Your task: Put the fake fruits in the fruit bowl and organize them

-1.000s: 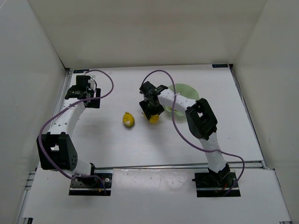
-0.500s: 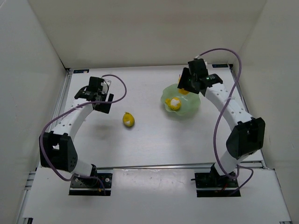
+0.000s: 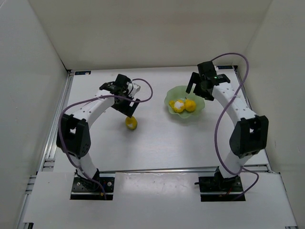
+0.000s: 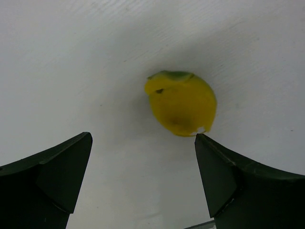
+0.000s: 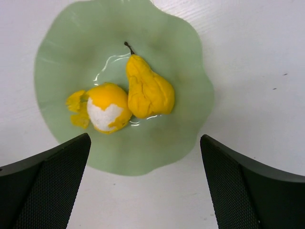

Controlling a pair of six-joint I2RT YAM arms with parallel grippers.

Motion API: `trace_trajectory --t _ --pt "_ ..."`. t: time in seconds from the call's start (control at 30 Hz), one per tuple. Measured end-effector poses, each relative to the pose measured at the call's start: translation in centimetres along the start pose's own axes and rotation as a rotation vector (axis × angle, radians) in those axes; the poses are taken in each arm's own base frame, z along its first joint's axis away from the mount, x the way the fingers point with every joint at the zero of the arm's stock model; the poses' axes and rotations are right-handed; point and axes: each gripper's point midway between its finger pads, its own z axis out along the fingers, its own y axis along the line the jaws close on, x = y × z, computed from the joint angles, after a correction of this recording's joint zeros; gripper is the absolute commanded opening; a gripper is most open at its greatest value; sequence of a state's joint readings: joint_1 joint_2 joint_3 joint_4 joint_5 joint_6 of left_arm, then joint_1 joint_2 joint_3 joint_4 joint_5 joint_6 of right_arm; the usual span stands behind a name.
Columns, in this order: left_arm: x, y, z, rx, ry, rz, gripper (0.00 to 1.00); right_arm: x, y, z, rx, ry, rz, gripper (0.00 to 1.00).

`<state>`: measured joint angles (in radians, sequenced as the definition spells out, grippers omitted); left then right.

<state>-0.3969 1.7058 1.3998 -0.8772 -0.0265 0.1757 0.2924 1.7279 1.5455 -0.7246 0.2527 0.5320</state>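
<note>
- Hanging over the lemon-like fruit (image 4: 181, 102), which lies on the table (image 3: 157, 143) apart from the fruit bowl (image 5: 71, 47): left gripper (image 4: 143, 138), jaws wide apart, empty.
- Hanging above the bowl: right gripper (image 5: 145, 138), jaws wide apart, empty.
- Inside the bowl, side by side and touching: pear-shaped fruit (image 5: 147, 88), white-patched fruit (image 5: 107, 107).

My overhead camera sits above and behind the arm bases. It looks down and forward across the whole table (image 3: 157, 148) from far off. The left wrist camera points almost straight down from close in, past the left fingers (image 4: 52, 176), at the lemon-like fruit (image 4: 182, 104). The overhead shows that same lemon-like fruit (image 3: 131, 123). The right wrist camera looks down between the right fingers (image 5: 248, 191), from somewhat higher I think, onto the fruit bowl (image 5: 157, 43). The overhead shares the fruit bowl (image 3: 178, 93) too.
</note>
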Motion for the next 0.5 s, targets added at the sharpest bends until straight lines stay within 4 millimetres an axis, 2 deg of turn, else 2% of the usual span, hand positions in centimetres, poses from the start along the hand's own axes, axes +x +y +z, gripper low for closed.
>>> trace_trajectory --t 0.17,0.27,0.37,0.47,0.5 --pt "-0.3 -2.1 3.5 0.111 0.084 -0.016 1.0 -0.9 -1.1 -4.1 -0.016 -0.096 -0.002 1.0" --pt "0.3 -2.8 5.6 0.144 0.144 -0.031 1.0 0.0 -2.2 -4.5 0.001 -0.095 -0.006 1.0" --pt "1.4 -3.2 7.0 0.16 0.203 -0.043 1.0 1.4 -3.2 -3.8 0.029 -0.066 -0.014 1.0" --pt "2.5 -3.8 7.6 0.189 0.253 -0.049 0.77 2.2 -4.1 -3.4 0.055 -0.042 -0.02 1.0" --pt "2.8 -4.0 7.6 0.201 0.266 -0.049 0.64 2.3 -4.3 -3.3 0.06 -0.039 -0.019 1.0"
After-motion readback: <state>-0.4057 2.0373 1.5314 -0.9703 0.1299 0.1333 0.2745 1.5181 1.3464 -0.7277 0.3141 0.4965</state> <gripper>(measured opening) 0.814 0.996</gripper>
